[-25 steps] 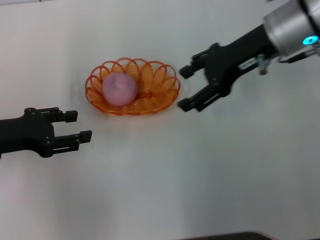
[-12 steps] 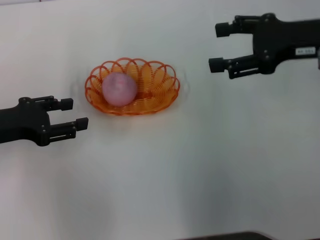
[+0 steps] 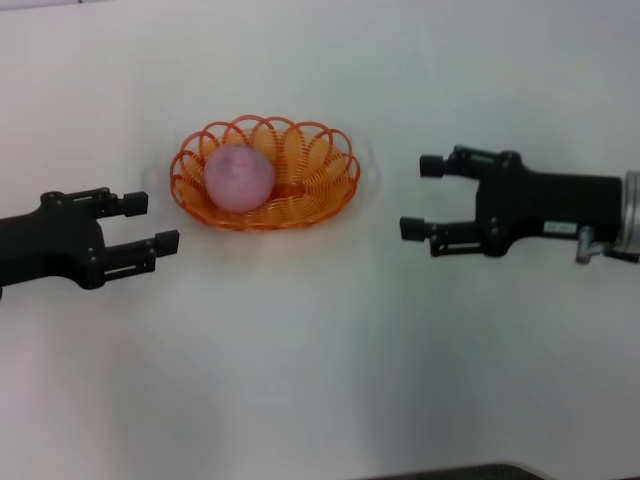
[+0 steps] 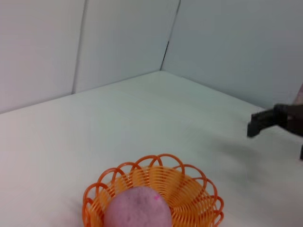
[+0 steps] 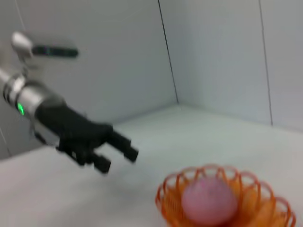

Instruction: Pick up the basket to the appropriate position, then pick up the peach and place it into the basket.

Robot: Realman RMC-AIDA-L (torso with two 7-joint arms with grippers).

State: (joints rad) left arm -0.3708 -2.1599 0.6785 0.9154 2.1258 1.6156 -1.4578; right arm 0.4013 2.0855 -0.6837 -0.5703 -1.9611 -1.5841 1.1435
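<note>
Head view: the peach (image 3: 239,177) sits in the orange wire basket (image 3: 318,172) on the white table (image 3: 320,350), flanked by the left gripper (image 3: 153,221) and right gripper (image 3: 422,196), both spread and empty.

Left wrist view: the basket's (image 4: 199,196) thin loops look light and springy, best taken at the rim.

Right wrist view: the peach (image 5: 209,200) looks smooth and likely to roll.

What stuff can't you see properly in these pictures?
- The underside of the peach: hidden in every view by the basket it sits in.
- The near part of the basket in the left wrist view: cut off by the picture's edge.
- The right gripper in the left wrist view: only one fingertip shows at the edge.
- The left gripper: sharp in the head view, blurred in the right wrist view.
- Both arms' upper parts: cut off by the head view's sides.
</note>
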